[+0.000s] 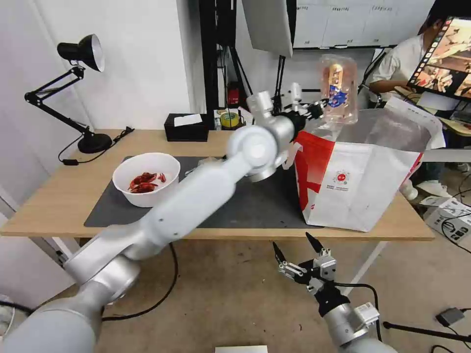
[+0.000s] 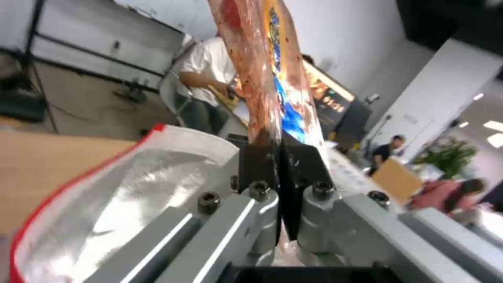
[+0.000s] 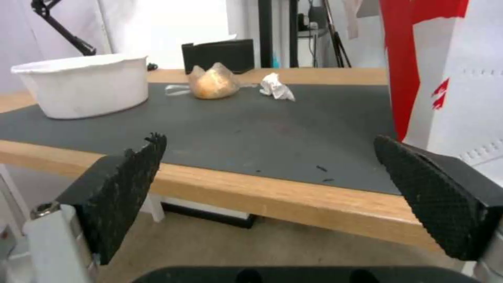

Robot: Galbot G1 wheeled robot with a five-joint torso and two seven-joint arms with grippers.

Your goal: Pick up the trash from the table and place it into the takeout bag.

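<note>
My left gripper (image 1: 319, 109) is shut on the clear clamshell tray (image 1: 337, 88), holding it upright over the open mouth of the takeout bag (image 1: 358, 181). In the left wrist view the fingers (image 2: 262, 161) pinch the tray's edge (image 2: 267, 67) above the bag's foil lining (image 2: 131, 196). The white bowl of crayfish shells (image 1: 146, 179) sits on the mat's left part. The clear bag with a yellowish lump (image 3: 212, 82) and the crumpled tissue (image 3: 276, 87) lie on the mat (image 3: 262, 125). My right gripper (image 1: 294, 247) hangs open in front of the table's front edge (image 3: 262, 196).
A black tissue box (image 1: 186, 127) and a tape roll (image 1: 228, 119) stand at the table's back edge. A black desk lamp (image 1: 81, 54) stands at the back left. Cables lie on the floor under the table. A person sits at a monitor at the back right.
</note>
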